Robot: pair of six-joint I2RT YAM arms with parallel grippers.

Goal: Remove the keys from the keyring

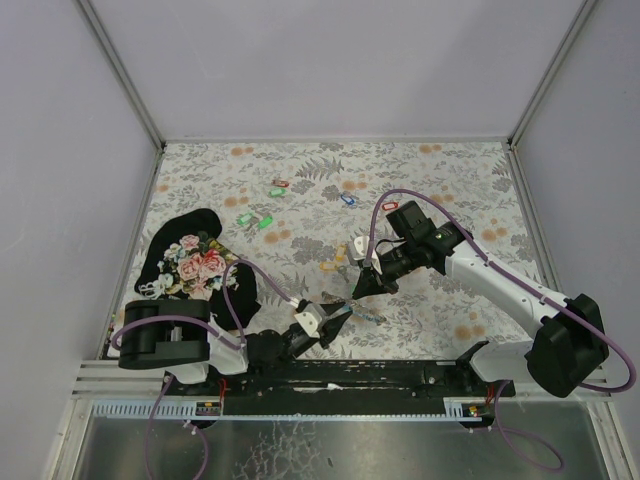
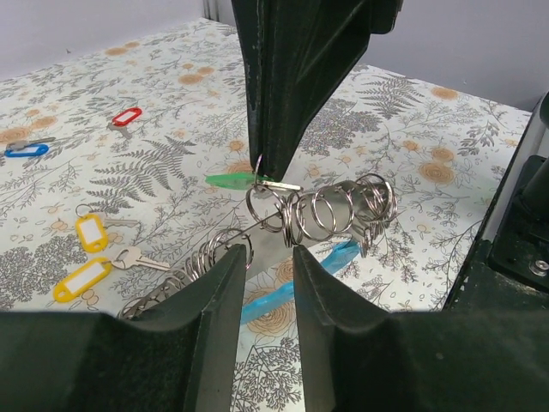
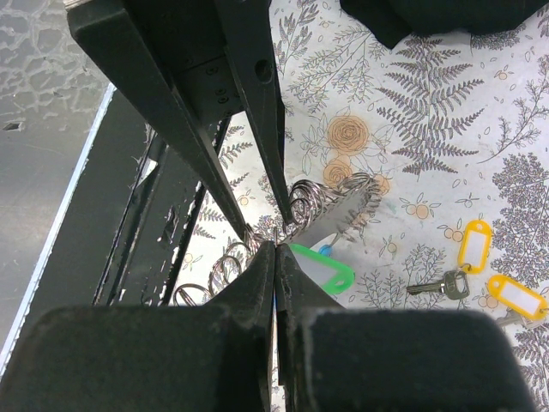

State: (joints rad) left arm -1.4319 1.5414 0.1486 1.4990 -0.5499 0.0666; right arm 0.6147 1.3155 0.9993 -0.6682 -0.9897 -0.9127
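The keyring is a grey strap [image 2: 273,243] with a blue section [image 2: 336,257], threaded with several metal rings. It hangs just above the table between both grippers and shows in the top view [image 1: 366,314] and the right wrist view [image 3: 345,215]. My left gripper [image 2: 264,254] is part open around the strap; it also shows in the top view [image 1: 338,312]. My right gripper [image 3: 276,245] is shut on the small metal ring of the green key tag [image 3: 324,269], which sticks out sideways [image 2: 230,180]. In the top view the right gripper [image 1: 358,290] is just above the strap.
A black floral cloth [image 1: 195,262] lies at the left. Two yellow tags [image 2: 90,232] [image 2: 81,280] and a loose key [image 2: 137,257] lie close by. Red [image 2: 127,115] and blue [image 2: 26,149] tags lie farther back. The table's near rail [image 1: 330,375] is right in front of the grippers.
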